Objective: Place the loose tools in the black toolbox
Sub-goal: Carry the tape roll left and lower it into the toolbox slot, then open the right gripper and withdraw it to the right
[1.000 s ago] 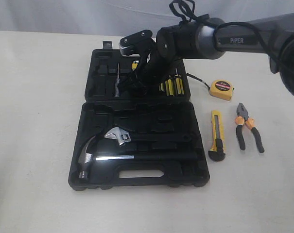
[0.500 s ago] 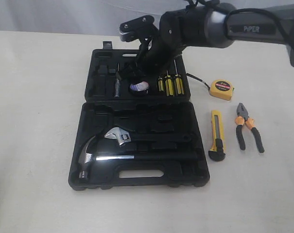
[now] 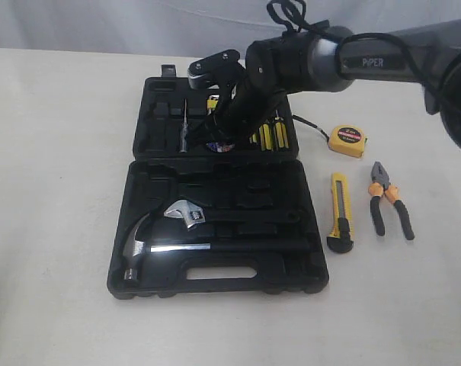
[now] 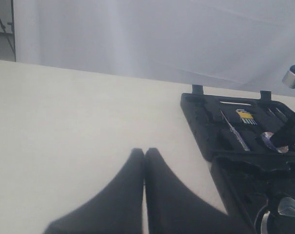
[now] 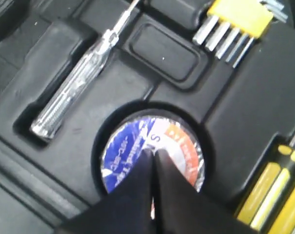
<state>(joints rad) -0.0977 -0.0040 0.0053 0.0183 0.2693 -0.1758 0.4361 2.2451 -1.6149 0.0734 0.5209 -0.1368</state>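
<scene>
The small tape roll (image 5: 123, 151) with its white-blue-red label lies flat in a round recess of the black toolbox (image 3: 139, 229), in the lid half. My right gripper (image 5: 153, 152) is shut, its tips resting over the middle of the label; in the exterior view the gripper (image 3: 219, 137) hides most of the roll (image 3: 219, 147). On the table right of the box lie the yellow tape measure (image 3: 347, 140), the yellow-black utility knife (image 3: 340, 212) and the orange-handled pliers (image 3: 388, 200). My left gripper (image 4: 144, 151) is shut over bare table, apart from the box (image 4: 201, 122).
The chrome hammer (image 3: 150, 244) and wrench (image 3: 186, 213) sit in the box's near half. Yellow-handled screwdrivers (image 3: 270, 136), hex keys (image 5: 240, 19) and a clear-handled tester (image 5: 74, 92) fill slots around the roll. A white curtain backs the table.
Half a second ago the right arm stood higher and the roll showed in its recess. The arm has come back down and its shut tips now sit over the label.
</scene>
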